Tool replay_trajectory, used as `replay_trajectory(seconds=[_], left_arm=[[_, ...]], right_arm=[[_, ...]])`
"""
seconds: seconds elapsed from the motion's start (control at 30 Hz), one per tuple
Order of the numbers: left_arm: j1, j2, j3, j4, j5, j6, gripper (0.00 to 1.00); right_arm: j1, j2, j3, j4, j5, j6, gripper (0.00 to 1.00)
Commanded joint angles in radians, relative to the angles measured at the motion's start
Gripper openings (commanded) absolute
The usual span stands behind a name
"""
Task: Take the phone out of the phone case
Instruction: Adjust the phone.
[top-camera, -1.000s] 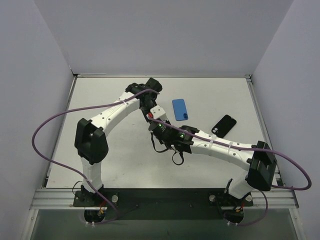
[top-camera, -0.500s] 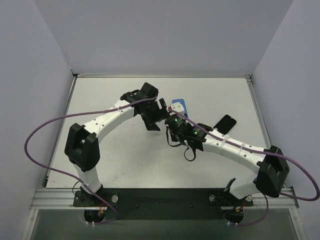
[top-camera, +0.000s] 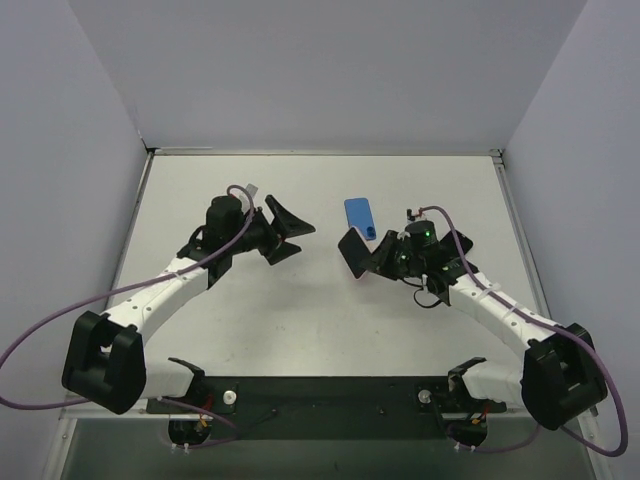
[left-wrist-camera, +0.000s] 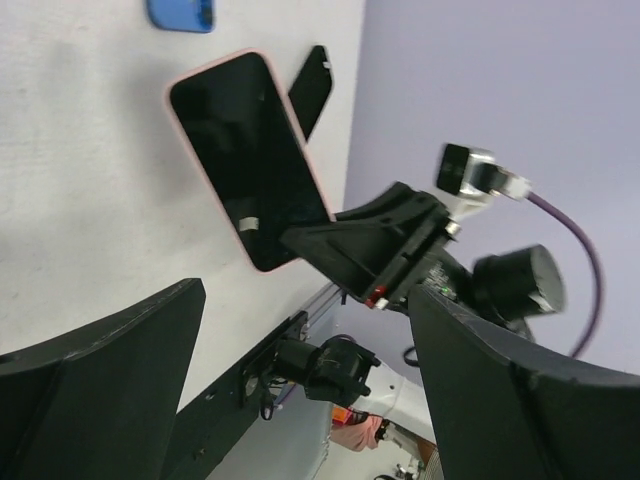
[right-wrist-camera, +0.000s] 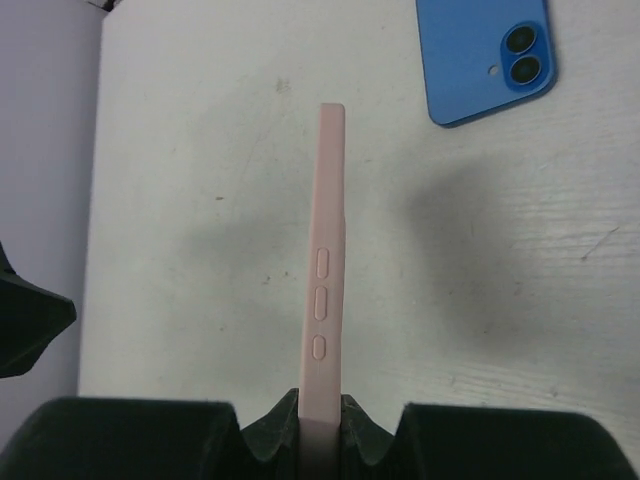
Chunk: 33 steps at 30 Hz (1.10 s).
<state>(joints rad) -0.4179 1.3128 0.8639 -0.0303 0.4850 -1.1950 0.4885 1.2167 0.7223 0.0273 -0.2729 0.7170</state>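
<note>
My right gripper (top-camera: 372, 258) is shut on the bottom end of a pink phone case (top-camera: 352, 253) and holds it above the table, tilted up on edge. In the right wrist view the phone case (right-wrist-camera: 330, 250) shows edge-on, side buttons towards the camera, pinched at my right gripper (right-wrist-camera: 320, 405). From the left wrist the phone case (left-wrist-camera: 245, 160) shows a dark glossy face inside a pink rim, which looks like the phone's screen. My left gripper (top-camera: 292, 232) stands open and empty to the left of the case, a clear gap away; both fingers (left-wrist-camera: 100, 380) frame that view.
A blue phone (top-camera: 360, 217) lies back-up on the table just behind the held case, also in the right wrist view (right-wrist-camera: 487, 55). A black slab (left-wrist-camera: 310, 88) lies on the table beyond it. Purple walls enclose the table on three sides.
The left gripper has opened and pulled back to the left. The right arm has swung right, carrying the pink case with it. The two grippers were together before and are now apart.
</note>
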Motion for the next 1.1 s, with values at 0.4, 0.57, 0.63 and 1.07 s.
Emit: replay_trajectory(seconds=[0.4,0.57,0.63,1.07], left_arm=[[-0.002,-0.002,-0.137,0.481,0.13,-0.109,0.93],[-0.004,0.071,-0.134,0.584,0.138,-0.166,0.9],[-0.005,0.106,-0.12,0.606,0.139,-0.173,0.87],[-0.009,0.197,-0.055,0.699,0.096,-0.212,0.75]], right_arm=[[-0.082,0.066,-0.132,0.925,-0.428,0.555,0.0],[-0.07,0.095,-0.144,1.054,-0.446,0.636,0.0],[-0.065,0.104,-0.152,1.085,-0.445,0.657,0.0],[-0.015,0.112,-0.159,1.071,-0.456,0.633,0.0]])
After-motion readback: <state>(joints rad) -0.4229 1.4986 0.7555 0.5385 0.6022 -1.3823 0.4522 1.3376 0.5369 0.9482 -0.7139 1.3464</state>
